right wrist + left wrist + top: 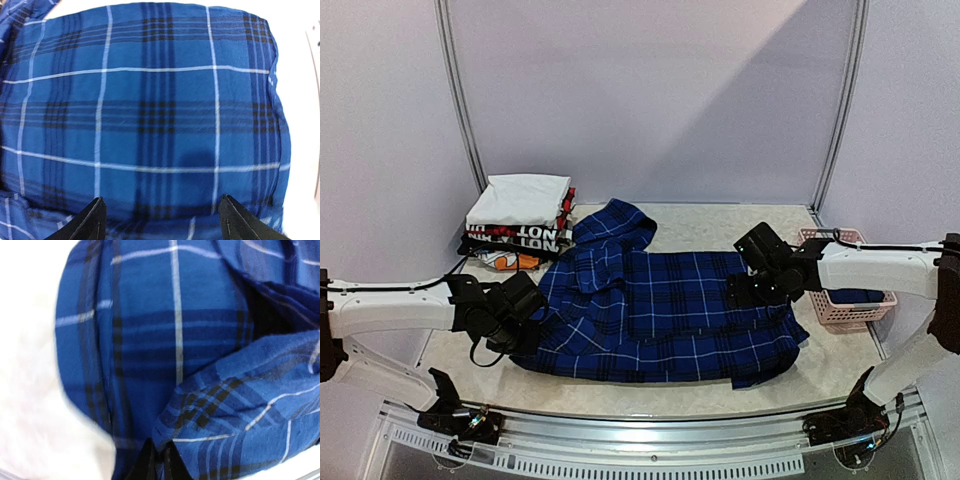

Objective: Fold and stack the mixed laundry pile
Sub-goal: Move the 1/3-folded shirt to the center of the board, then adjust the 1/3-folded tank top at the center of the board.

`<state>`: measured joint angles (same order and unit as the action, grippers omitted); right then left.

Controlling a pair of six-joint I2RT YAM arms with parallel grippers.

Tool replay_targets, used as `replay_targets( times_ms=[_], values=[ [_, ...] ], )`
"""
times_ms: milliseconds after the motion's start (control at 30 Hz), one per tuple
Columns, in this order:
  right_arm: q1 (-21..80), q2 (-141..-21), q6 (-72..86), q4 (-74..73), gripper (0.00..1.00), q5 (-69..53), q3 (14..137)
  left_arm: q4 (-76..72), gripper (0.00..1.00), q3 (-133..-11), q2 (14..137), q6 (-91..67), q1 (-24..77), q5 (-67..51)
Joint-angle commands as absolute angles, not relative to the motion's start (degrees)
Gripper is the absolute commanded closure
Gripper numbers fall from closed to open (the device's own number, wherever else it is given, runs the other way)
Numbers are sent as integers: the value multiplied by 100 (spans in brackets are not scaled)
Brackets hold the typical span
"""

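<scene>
Dark-blue plaid shirt [660, 310] of soft cloth with thin white lines: lay spread across the middle of the pale table [720, 225], between the two arms. Its left side was rumpled and one end was bunched toward the far left.
Left gripper [157, 462]: sat at the shirt's left edge with its fingers clenched. A loose fold of the plaid seemed nipped between them, likely a hold for lifting that side over.
Right gripper [162, 220]: hung over the shirt's right part, fingers released and spread wide, grasping nothing. It was probably lined up to take that edge.
Stack of folded white and black garments [520, 225]: stood at the far left corner, just beside the shirt, seemingly where finished items went.
Pink plastic lattice basket [840, 310]: stood at the right edge beside the right arm, apart from the folding area.
Step judged: early in the fold, with the shirt not yet squared.
</scene>
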<state>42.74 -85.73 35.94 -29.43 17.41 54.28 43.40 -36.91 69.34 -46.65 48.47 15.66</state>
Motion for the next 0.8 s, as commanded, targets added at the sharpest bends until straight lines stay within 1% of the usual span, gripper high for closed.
replay_targets(
  times_ms=[0,67,100,167,200,233,267,300,433,600,767],
  values=[
    [4317,-8678,3720,-2641,22,1600,5246,5118,86,-3708,6918,-4969,4836,1615],
    [4363,-8667,3611,-2573,22,1475,5300,5357,70,-3901,6819,-5047,4912,1954],
    [4391,-8666,3559,-2556,22,1397,5371,5437,60,-3999,6715,-5079,4928,2125],
    [4515,-8704,3488,-2537,22,1291,5622,5540,47,-4179,6489,-5121,4980,2416],
    [4608,-8743,3462,-2499,22,1219,5762,5567,43,-4283,6379,-5131,5033,2511],
    [4699,-8826,3442,-2428,22,1105,5922,5549,41,-4386,6298,-5124,5103,2577],
    [4793,-8888,3438,-2310,22,926,6059,5461,40,-4481,6240,-5070,5182,2575],
    [4863,-8977,3450,-2106,22,716,6214,5205,43,-4565,6222,-4981,5238,2488],
    [4938,-9356,3896,-1035,22,-412,6446,3923,58,-4712,6523,-4321,5327,1696],
    [5116,-10234,4950,292,23,-1268,6867,2965,61,-4625,7203,-4022,5344,1332],
    [5348,-11384,6077,1112,26,-1650,7543,2640,62,-4228,7466,-4100,5299,1505]
  ],
)
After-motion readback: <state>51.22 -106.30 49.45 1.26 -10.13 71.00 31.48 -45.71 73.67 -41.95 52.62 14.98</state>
